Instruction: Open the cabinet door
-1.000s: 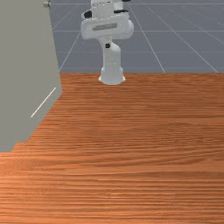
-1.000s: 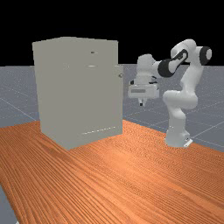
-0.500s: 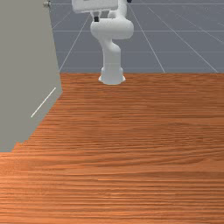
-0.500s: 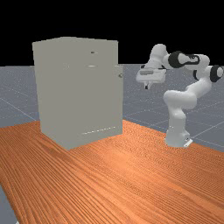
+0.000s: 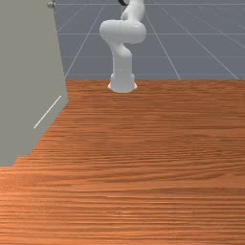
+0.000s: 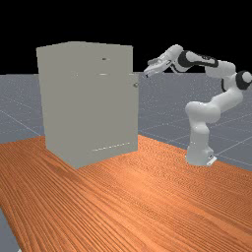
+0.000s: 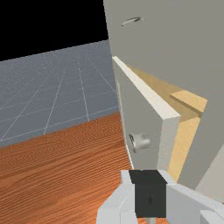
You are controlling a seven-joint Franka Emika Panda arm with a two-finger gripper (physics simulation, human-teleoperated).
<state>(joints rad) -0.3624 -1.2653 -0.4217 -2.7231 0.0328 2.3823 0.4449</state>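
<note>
Ok so claw (image 7: 150, 194) just swung up, aimed toward cabinet (image 7: 179, 35) instead of down. Fingers together, nothing between. Knob (image 7: 142, 142) next out, on door's outer face, claw not on it. Door (image 7: 146, 113) ajar on cabinet's arm-facing side, same as half a second ago, so swing-up moved nothing imo. Looks like lining up for knob or door's free edge. Knob grab needs fingers spread first, could bump door shut otherwise.
</note>
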